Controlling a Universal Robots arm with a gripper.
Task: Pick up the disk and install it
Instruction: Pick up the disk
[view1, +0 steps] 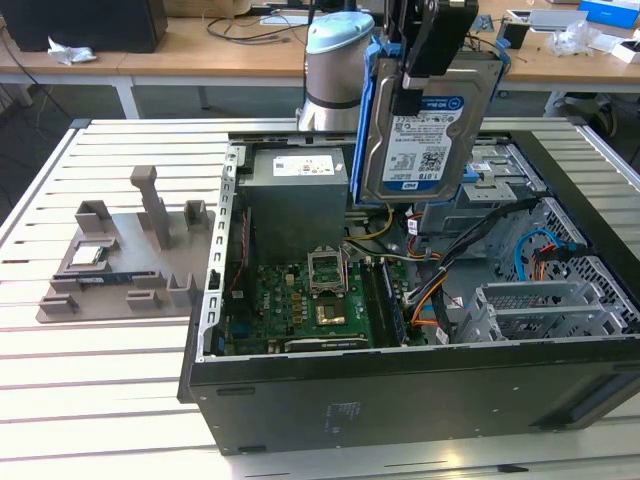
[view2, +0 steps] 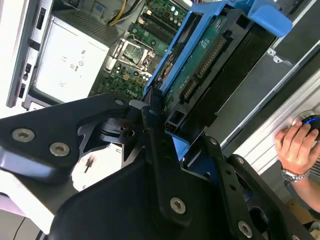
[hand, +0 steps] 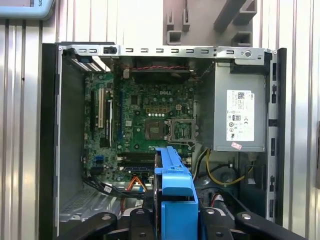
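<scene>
The disk (view1: 428, 130) hangs upright above the open computer case (view1: 400, 400), its silver face and white-and-blue label turned toward the exterior camera, clipped in a blue plastic frame. My gripper (view1: 418, 80) is shut on its upper end. In the second wrist view the black fingers (view2: 150, 112) clamp the blue frame, and the disk's green circuit-board underside (view2: 207, 57) shows. The first wrist view looks straight down along the blue frame (hand: 175, 185) into the case.
Inside the case lie the motherboard (view1: 310, 300), a grey power supply (view1: 295, 200), loose cables (view1: 440, 290) and metal drive bays (view1: 500, 170). A grey fixture (view1: 130, 260) with a small chip stands at the exterior view's left. A person's hand (view2: 295, 145) rests beside the case.
</scene>
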